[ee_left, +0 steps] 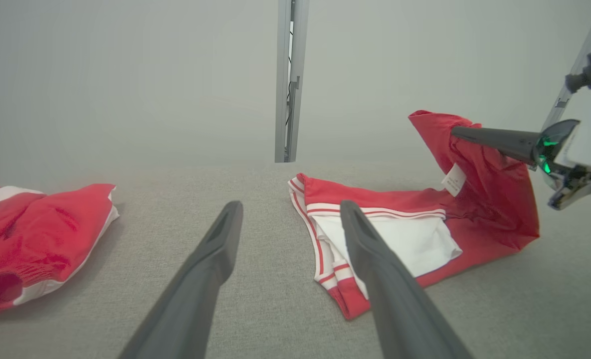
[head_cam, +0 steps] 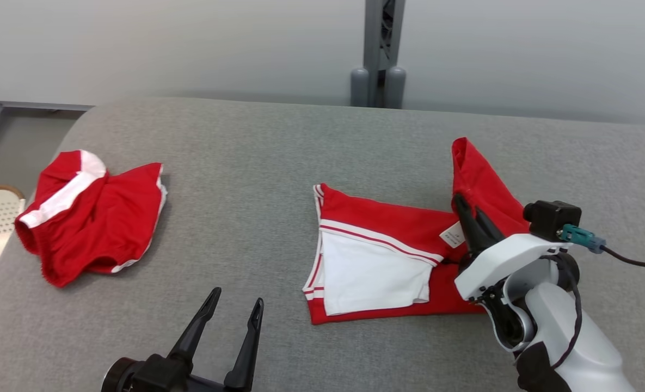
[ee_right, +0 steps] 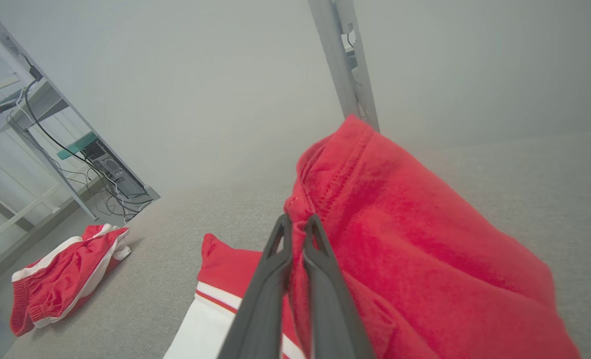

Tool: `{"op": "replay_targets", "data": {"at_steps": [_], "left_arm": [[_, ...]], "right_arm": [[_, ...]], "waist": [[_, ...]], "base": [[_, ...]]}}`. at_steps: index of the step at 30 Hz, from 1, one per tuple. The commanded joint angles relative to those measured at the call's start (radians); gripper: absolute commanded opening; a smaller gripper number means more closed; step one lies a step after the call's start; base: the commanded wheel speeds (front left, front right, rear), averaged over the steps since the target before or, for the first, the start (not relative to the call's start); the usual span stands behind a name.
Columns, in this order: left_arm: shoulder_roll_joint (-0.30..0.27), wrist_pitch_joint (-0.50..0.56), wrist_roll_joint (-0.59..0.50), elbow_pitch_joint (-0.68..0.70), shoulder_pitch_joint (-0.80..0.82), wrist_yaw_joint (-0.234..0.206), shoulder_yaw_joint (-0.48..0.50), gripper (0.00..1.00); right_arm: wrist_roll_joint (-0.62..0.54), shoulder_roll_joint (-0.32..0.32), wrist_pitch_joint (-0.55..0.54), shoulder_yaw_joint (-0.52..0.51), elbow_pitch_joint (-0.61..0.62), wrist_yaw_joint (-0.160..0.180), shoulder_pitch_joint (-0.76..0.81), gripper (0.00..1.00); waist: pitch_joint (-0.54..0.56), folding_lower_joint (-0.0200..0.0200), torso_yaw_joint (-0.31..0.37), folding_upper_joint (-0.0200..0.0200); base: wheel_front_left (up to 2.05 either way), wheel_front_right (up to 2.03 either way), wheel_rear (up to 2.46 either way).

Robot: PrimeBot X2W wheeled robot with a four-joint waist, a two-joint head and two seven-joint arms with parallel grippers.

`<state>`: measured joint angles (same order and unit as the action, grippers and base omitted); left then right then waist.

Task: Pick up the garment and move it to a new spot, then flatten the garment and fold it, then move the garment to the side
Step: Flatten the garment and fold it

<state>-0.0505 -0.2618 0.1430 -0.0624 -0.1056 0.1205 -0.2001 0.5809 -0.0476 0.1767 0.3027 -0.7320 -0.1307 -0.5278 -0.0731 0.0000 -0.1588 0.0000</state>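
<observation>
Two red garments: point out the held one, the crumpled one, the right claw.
held garment (head_cam: 371,272), head view, white panel
crumpled garment (head_cam: 104,223), head view, red middle
right claw (ee_right: 297,221), right wrist view, between fingertips

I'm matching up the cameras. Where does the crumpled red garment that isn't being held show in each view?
Head view: crumpled garment at the left of the grey surface.
Left wrist view: left edge, partly cut off.
Right wrist view: lower left, small.
Shared landmark: the upright grey post.

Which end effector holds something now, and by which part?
The right end effector pinches the red and white garment at its raised red edge, near the label. The left end effector is open, holding nothing.
</observation>
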Motion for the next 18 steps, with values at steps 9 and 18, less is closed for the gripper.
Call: {"op": "replay_targets", "data": {"at_steps": [9,18], "left_arm": [[-0.002,-0.004,0.011,-0.008,-0.009,-0.013,-0.013,1.0],[-0.002,-0.004,0.022,-0.015,0.011,-0.016,-0.025,1.0]], "right_arm": [[0.064,-0.006,-0.033,0.113,0.054,0.0,0.033,0.0],[0.14,-0.006,-0.026,0.21,-0.012,0.0,-0.008,0.0]], "waist": [[0.018,0.0,-0.105,0.0],[0.005,0.0,-0.161,0.0]], "base": [[0.0,0.0,0.0],[0.0,0.0,0.0]]}}
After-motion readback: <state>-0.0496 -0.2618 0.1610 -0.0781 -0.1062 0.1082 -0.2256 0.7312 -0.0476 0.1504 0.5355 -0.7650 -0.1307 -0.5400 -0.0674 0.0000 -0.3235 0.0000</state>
